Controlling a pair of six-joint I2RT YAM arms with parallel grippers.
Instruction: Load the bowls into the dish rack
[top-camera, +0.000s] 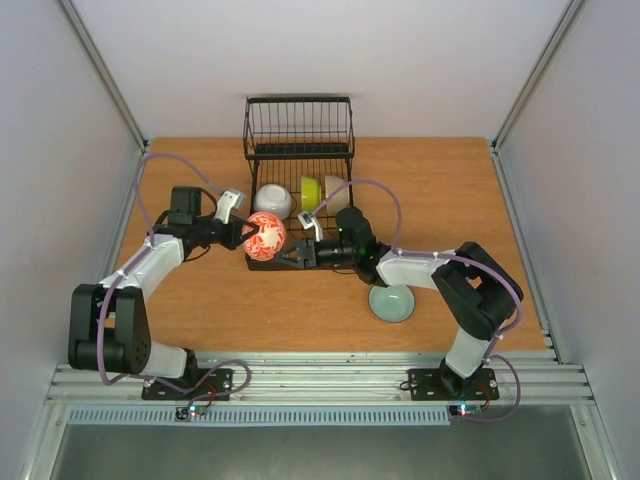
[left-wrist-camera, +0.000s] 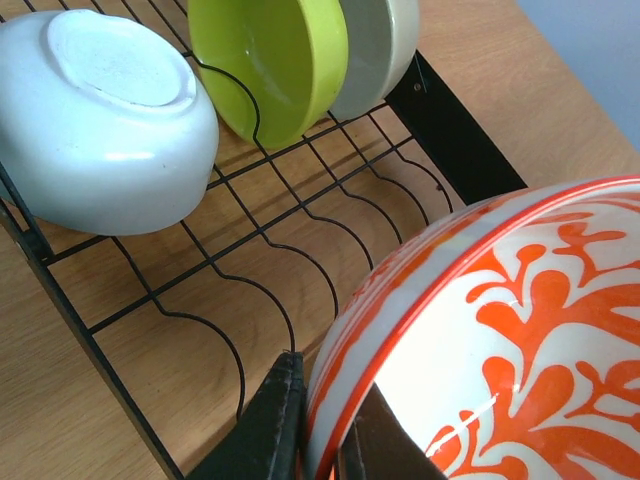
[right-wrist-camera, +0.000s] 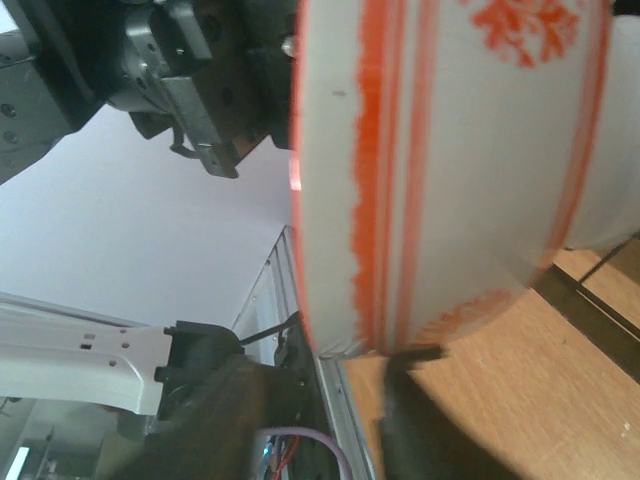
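Handover check: left gripper (top-camera: 246, 233) clenched on the rim of the white round ceramic bowl with red pattern (top-camera: 266, 236).
Right gripper (top-camera: 280, 260) straddles that bowl's lower edge; whether it grips cannot be told. The bowl hangs on edge over the near left corner of the black wire dish rack (top-camera: 300, 152). A pale teal round ceramic bowl (top-camera: 391, 303) sits on the wooden desk (top-camera: 200, 310).

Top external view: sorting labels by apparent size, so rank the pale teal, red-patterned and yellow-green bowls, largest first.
1. pale teal bowl, face up.
2. red-patterned bowl, nearly alike; likely nearer the camera, so unsure.
3. yellow-green bowl, on edge, smallest.

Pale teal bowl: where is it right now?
Top view: the pale teal bowl sits on the table, right of centre, beside the right arm, outside the dish rack.
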